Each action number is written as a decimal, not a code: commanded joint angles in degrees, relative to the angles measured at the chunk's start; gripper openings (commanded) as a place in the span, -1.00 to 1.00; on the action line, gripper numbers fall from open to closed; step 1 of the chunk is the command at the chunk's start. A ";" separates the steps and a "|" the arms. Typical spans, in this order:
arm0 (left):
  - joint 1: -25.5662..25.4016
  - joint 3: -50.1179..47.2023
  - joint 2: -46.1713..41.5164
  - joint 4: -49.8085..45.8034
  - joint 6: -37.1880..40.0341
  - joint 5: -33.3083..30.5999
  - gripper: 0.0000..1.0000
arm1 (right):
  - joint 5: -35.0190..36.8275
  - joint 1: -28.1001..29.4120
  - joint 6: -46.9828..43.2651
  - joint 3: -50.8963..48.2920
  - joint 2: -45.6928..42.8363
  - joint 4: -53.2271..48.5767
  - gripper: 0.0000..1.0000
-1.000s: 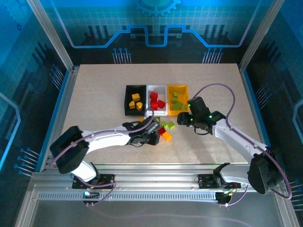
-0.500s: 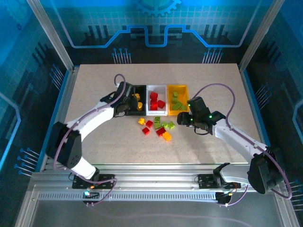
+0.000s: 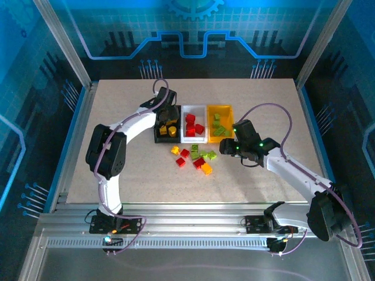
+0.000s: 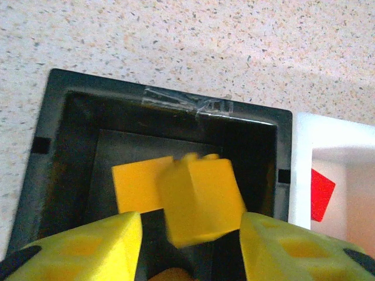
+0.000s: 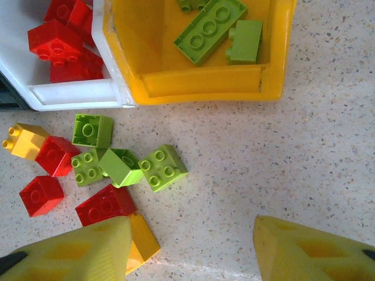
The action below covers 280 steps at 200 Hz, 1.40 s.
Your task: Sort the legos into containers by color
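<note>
Speckled surface under blue light — left fingers parted over the black bin, yellow brick loose between them; best opened fully above its middle. Right fingers spread, empty, above loose legos.

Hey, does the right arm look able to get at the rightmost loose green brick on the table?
Likely yes. The right end effector hangs open close beside that green brick, nothing standing between them; the orange brick by one finger might get nudged.
</note>
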 commanded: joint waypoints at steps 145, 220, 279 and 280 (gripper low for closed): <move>-7.93 -29.79 -35.25 11.51 -9.69 15.66 0.98 | -7.21 9.32 -8.28 0.97 13.51 3.29 0.27; -9.46 -51.59 -57.83 4.59 -16.40 12.86 0.98 | -6.96 14.22 -10.85 7.25 24.68 2.41 0.22; -9.46 -57.97 -65.09 2.01 -19.64 8.99 0.98 | -6.68 15.79 -10.57 6.81 26.26 0.76 -0.12; -9.44 -57.95 -65.08 2.00 -19.69 8.98 0.98 | -6.68 15.82 -10.54 6.74 26.24 0.76 -0.13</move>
